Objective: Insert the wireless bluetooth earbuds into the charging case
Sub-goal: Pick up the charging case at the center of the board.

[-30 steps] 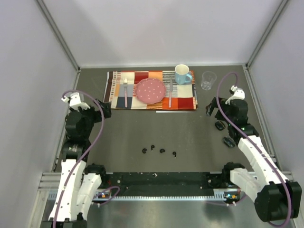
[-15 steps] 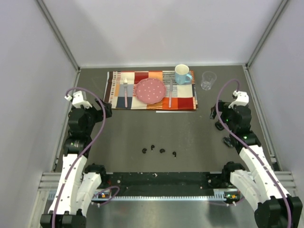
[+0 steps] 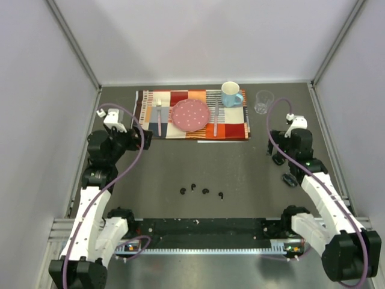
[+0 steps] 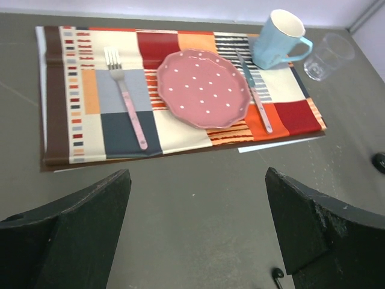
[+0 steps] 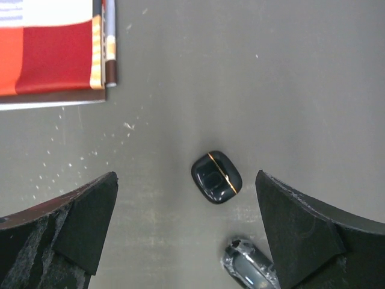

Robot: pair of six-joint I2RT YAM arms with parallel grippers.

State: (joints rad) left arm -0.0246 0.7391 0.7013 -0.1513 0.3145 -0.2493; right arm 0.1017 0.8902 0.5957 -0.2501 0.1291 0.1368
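Earbuds point(image 3: 206, 191), seemingly four, loose on table point(image 3: 240, 174)

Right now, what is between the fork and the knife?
The pink dotted plate, on the placemat, as the left wrist view shows.

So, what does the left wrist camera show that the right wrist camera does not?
Only the left wrist view: the fork, the pink plate, the knife, the blue mug, the clear glass and one earbud. Only the right wrist view: a closed black case seen whole and a second case cut by the bottom edge. A black blob at the left view's edge may be a case. Both: the placemat, the grey table, and an open claw: left claw, right claw.
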